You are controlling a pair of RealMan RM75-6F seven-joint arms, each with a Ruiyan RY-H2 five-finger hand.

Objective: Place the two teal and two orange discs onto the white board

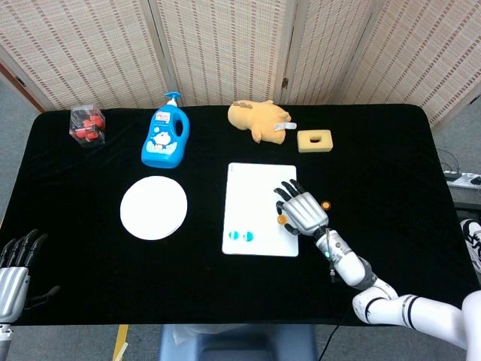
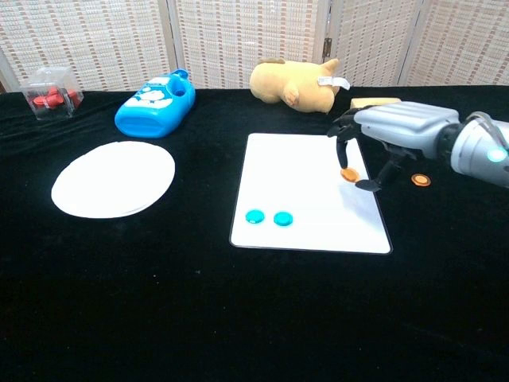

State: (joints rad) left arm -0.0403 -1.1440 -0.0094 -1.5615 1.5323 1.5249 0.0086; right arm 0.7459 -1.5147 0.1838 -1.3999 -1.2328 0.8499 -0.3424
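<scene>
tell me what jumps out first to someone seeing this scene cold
The right hand hovers over the right side of the white board, pinching an orange disc. Two teal discs lie side by side near the board's front edge, and the second orange disc sits on the black cloth right of the board.

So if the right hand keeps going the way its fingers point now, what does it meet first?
The right hand, pinching an orange disc, points over the white board toward the far left. The board's bare surface comes first; beyond it, probably the plush toy, though depth is unclear.
</scene>
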